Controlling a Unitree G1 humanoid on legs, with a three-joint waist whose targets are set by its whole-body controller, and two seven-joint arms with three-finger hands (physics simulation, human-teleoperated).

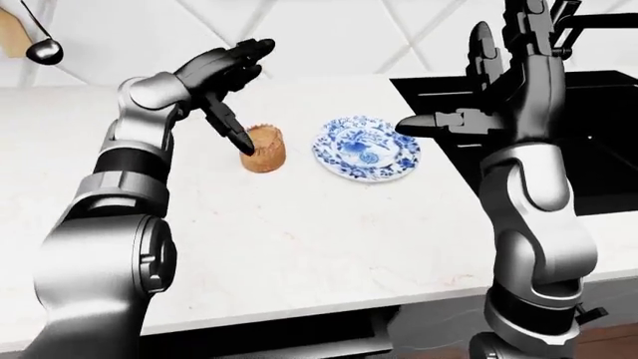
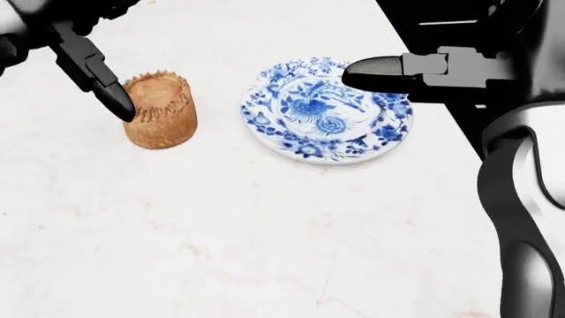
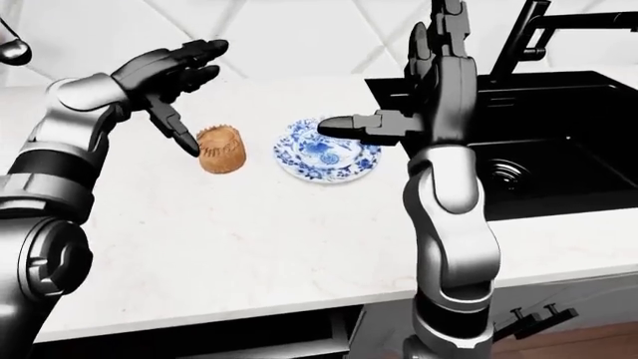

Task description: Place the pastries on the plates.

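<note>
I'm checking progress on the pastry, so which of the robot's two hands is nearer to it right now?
The left hand: one finger points down beside the pastry, while the right hand hangs over the plate.

My head view looks steeply down and close on the bench, taking in the pastry and the plate. My two eye views sit farther off, facing down at a slant across the bench to the wall, with both arms and the sink in frame. All three share pastry and plate; the right-eye view puts them further left.
</note>
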